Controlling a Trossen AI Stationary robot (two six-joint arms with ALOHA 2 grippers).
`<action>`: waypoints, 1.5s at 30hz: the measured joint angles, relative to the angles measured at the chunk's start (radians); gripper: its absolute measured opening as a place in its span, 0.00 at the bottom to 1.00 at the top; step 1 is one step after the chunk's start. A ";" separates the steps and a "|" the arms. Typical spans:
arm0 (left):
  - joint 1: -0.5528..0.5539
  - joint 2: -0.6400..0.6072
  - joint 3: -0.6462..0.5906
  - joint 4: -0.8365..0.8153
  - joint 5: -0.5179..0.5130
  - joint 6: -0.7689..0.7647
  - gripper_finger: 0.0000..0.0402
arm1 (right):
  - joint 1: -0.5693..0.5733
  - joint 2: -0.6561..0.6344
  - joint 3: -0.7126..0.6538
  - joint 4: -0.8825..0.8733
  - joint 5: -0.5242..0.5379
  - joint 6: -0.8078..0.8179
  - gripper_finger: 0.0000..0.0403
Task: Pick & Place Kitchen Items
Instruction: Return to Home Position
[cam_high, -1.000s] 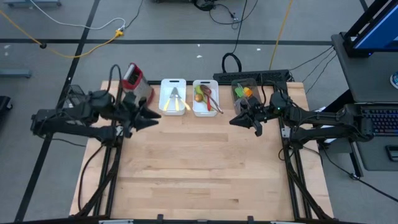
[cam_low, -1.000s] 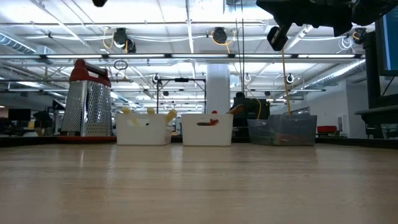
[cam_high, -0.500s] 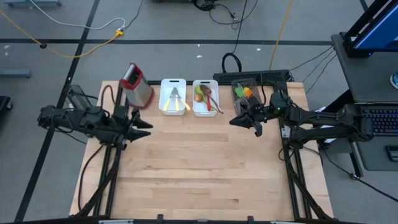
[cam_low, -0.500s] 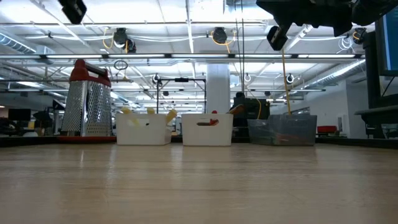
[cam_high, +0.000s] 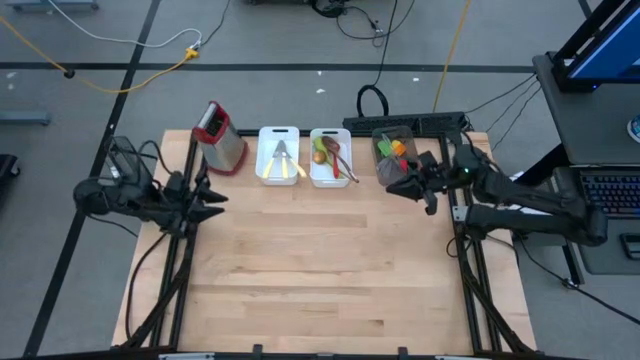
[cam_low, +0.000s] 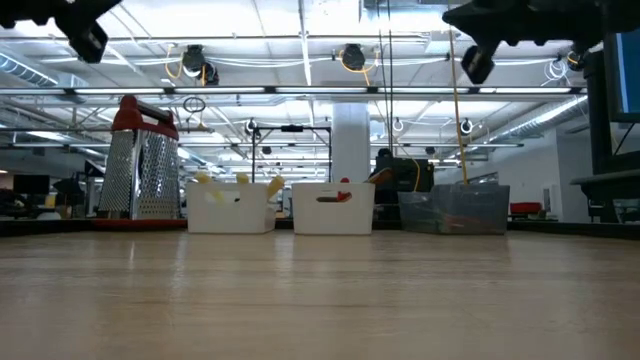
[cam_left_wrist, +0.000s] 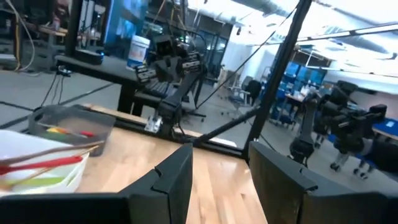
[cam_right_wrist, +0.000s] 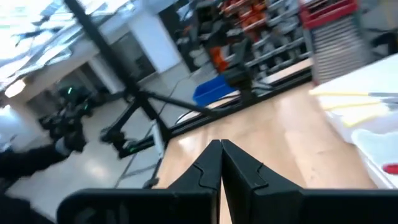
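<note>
Bright, even light, ceiling lamps (cam_low: 352, 57) (glaring) — faint shadows

On my light wooden counter (cam_high: 320, 270), a red-topped metal box grater (cam_high: 220, 148) stands upright at the back left. Just beside it sits a white rectangular plastic tray (cam_high: 279, 130), then a second white rectangular tray (cam_high: 331, 131), then a clear grey rectangular tray (cam_high: 393, 130). A long black bar (cam_high: 440, 119) lies along the back edge behind the grey tray.

Red-topped silver grater (cam_high: 220, 140); white trays (cam_low: 231, 212); yellow knives (cam_high: 272, 175).
</note>
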 joint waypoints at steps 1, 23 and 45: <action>0.000 -0.016 -0.014 -0.003 -0.004 -0.003 0.40 | 0.013 -0.024 -0.018 -0.002 0.033 0.015 0.01; 0.001 -0.078 -0.123 -0.077 -0.064 0.054 0.40 | 0.216 -0.492 -0.368 0.001 0.376 0.015 0.01; 0.000 -0.077 -0.338 0.092 -0.126 0.067 0.40 | 0.216 -0.637 -0.543 0.001 0.377 -0.007 0.01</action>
